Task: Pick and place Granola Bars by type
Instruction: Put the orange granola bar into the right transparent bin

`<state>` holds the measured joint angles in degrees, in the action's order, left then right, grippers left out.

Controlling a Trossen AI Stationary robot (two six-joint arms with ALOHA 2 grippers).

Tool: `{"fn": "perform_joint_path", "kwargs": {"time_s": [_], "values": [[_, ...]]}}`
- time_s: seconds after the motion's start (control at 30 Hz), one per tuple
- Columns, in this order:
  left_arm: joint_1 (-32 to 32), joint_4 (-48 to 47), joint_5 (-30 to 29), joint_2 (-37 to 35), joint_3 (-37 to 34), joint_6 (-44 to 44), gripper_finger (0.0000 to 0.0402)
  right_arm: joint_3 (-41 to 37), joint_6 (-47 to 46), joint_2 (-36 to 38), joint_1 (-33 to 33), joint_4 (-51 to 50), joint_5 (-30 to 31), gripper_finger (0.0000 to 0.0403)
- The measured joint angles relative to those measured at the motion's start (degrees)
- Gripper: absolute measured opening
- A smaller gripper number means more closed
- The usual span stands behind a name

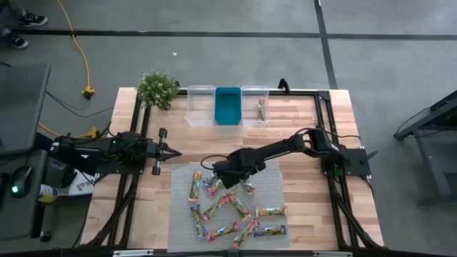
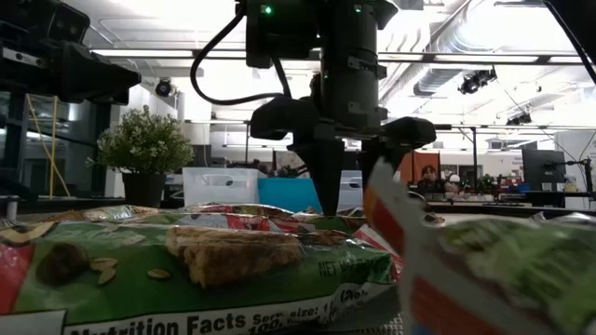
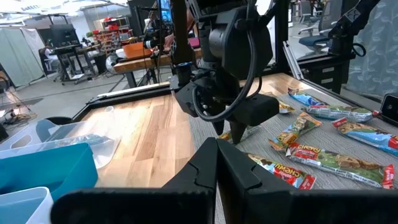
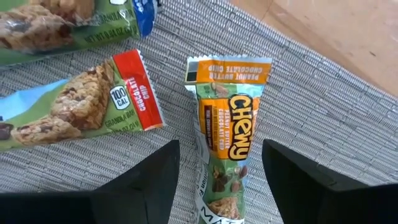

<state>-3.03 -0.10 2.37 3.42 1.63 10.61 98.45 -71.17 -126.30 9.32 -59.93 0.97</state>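
Note:
Several granola bars [image 1: 235, 210] lie scattered flat on a grey mat [image 1: 182, 214] at the table's near middle. My right gripper [image 4: 221, 186] points down over the mat's far part, open. Its two fingers stand on either side of an orange-ended Chewy bar [image 4: 225, 140] without touching it. Beside that bar lies a red-ended chocolate chip bar [image 4: 93, 109]. In the low view the right gripper [image 2: 358, 191] hangs just above the bars. My left gripper [image 1: 171, 151] waits shut at the table's left side, level and clear of everything.
Along the far edge stand a clear bin [image 1: 201, 107], a teal bin [image 1: 228, 107] and a second clear bin [image 1: 255, 118] with one bar [image 1: 261, 109] inside. A potted plant [image 1: 157, 88] stands at the far left. Bare wood lies between mat and bins.

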Motion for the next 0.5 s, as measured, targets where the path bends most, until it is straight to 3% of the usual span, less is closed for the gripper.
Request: {"fn": "perform_joint_path", "kwargs": {"time_s": [0.5], "values": [[0.01, 0.00, 0.00, -0.02, 0.02, 0.01, 0.0001, 0.07, -1.94, -1.84, 1.25, 1.18, -1.21, 0.0212]]}}
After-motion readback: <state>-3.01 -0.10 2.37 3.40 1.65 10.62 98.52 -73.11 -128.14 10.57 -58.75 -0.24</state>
